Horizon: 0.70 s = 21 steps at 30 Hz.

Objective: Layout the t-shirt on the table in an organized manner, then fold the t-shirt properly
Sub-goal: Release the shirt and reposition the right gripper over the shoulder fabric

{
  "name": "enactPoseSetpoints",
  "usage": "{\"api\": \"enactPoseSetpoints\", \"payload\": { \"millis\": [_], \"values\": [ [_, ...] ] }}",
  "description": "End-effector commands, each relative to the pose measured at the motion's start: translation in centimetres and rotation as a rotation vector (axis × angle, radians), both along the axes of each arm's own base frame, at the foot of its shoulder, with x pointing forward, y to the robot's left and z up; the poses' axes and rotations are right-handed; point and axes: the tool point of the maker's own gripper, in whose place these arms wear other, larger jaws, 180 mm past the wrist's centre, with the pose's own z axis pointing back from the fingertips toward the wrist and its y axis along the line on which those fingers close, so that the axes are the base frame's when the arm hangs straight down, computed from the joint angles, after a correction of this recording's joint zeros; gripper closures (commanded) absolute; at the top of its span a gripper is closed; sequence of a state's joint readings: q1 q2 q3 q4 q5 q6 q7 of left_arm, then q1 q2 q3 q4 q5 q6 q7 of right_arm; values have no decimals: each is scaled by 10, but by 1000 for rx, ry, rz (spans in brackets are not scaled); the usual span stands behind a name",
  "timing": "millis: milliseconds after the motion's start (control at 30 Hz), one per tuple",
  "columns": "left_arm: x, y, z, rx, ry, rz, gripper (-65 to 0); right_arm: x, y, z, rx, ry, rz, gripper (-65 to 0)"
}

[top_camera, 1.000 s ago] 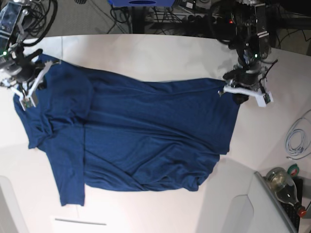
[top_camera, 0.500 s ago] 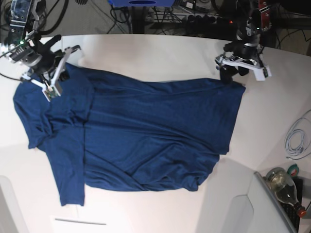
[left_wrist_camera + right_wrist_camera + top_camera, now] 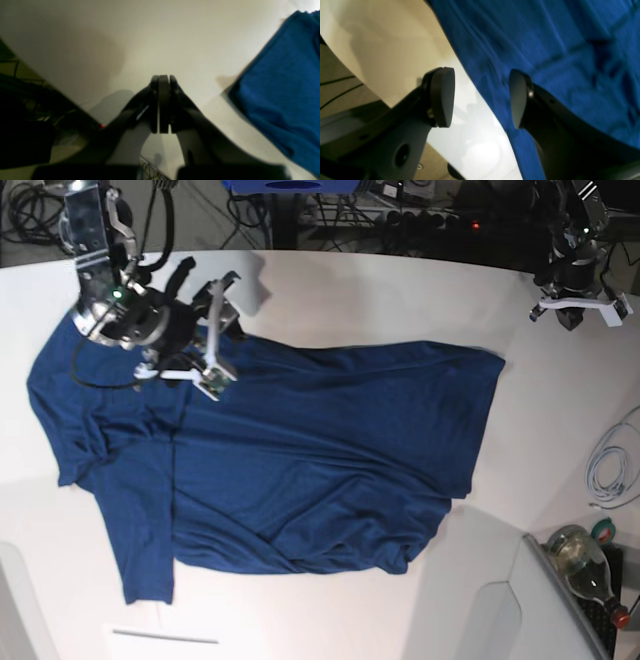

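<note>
Navy shirt [image 3: 300, 460] lay spread on white bench [image 3: 380, 290], left hand [image 3: 161, 82] closed, empty, off the cloth, right hand [image 3: 480, 97] open, seemingly just above shirt's edge

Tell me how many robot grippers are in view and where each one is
2. The right gripper hovers open over the t-shirt's far edge, at the base view's left. The left gripper is shut above the bare table, beyond the shirt's corner at the base view's right.

Glass bottle [image 3: 583, 558], white cable [image 3: 610, 462]
</note>
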<state>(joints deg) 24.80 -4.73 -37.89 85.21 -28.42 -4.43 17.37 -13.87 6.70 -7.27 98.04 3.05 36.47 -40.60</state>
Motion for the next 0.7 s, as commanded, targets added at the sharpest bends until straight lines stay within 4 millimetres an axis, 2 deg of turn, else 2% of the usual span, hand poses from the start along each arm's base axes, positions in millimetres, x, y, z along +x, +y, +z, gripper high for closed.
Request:
{"api": "enactPoseSetpoints", "payload": {
  "millis": [0, 100, 233, 467, 600, 667],
  "values": [
    [1, 8, 10, 34, -24, -1, 0, 8, -1, 1, 4, -14, -3, -284],
    [0, 8, 10, 34, -21, -1, 0, 16, -3, -10, -4, 14, -10, -246],
    [0, 8, 10, 34, -20, -1, 0, 22, -7, -22, -14, 44, -21, -237],
    [-1, 7, 9, 32, -18, 0, 0, 20, -11, -36, -22, 90, -30, -225],
    [-4, 8, 1, 19, -2, 10, 0, 19, -12, -36, -26, 94, -30, -53],
    [-7, 8, -4, 11, 10, 16, 0, 18, -13, -37, -26, 95, -34, -29]
  ]
}}
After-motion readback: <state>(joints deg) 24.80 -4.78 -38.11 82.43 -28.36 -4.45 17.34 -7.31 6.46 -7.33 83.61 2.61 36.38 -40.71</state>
